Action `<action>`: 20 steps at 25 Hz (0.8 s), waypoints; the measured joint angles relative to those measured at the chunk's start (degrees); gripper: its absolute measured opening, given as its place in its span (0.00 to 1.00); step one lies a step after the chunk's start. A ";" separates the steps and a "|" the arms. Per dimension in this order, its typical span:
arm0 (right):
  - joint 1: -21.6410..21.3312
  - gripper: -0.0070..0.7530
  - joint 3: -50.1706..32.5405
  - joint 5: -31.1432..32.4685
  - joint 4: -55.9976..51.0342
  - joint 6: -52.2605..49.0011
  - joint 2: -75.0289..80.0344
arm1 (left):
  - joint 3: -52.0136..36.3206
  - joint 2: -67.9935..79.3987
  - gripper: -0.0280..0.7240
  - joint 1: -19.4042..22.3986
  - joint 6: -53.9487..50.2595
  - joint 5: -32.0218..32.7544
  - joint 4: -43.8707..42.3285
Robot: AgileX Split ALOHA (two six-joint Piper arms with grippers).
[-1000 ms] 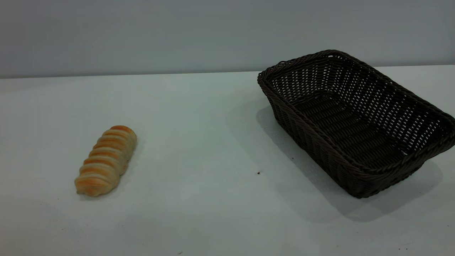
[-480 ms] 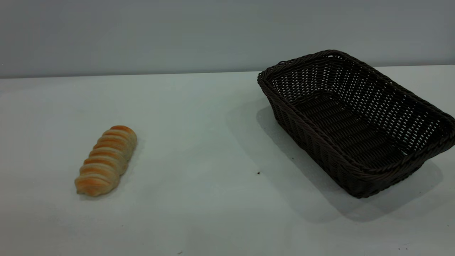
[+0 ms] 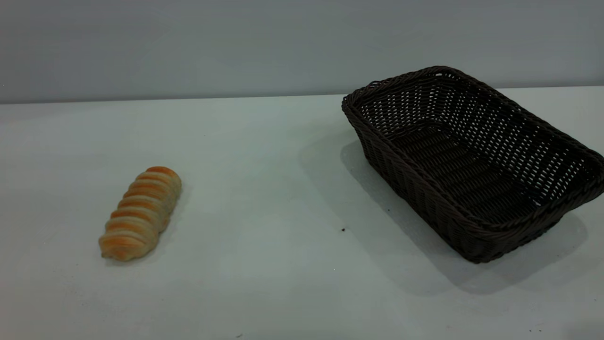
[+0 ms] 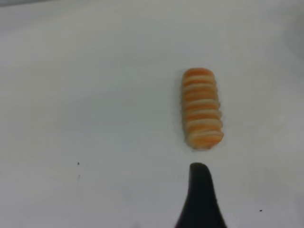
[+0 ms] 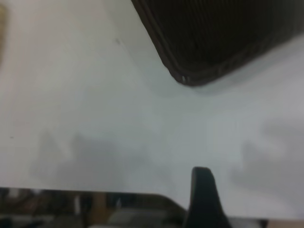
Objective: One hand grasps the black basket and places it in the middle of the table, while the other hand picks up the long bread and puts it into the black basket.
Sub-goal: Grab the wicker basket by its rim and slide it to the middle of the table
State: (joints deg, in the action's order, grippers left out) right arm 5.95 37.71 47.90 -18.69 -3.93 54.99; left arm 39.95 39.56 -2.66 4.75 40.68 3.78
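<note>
On the table (image 3: 283,189), long bread (image 3: 140,213) lies well apart from black basket (image 3: 472,160); pincer states unclear.

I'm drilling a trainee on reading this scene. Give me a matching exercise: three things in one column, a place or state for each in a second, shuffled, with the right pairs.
Things:
1. long bread
2. black basket
3. table

Places or states:
A. stands empty at the exterior view's right
B. plain white-grey, with a few small dark specks
C. lies flat at the exterior view's left, apart from the wicker

Pairs: 1-C, 2-A, 3-B
</note>
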 joint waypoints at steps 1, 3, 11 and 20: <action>0.00 0.73 0.00 -1.61 -0.13 -1.03 3.89 | 0.00 0.69 0.81 0.00 0.00 -0.24 0.00; 0.00 0.73 0.02 -4.63 -0.26 -3.35 10.41 | 0.00 1.66 0.81 0.00 0.07 -0.41 0.00; 0.00 0.73 0.20 -17.77 -9.57 -9.51 30.73 | 0.00 1.84 0.81 0.00 0.23 -0.76 0.00; -0.49 0.73 4.23 -25.63 -18.40 -10.12 45.49 | 0.00 1.84 0.81 0.00 0.23 -0.76 0.00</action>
State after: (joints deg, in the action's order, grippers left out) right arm 5.46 41.94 22.27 -37.09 -14.05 100.49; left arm 39.95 41.40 -2.66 4.98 39.92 3.78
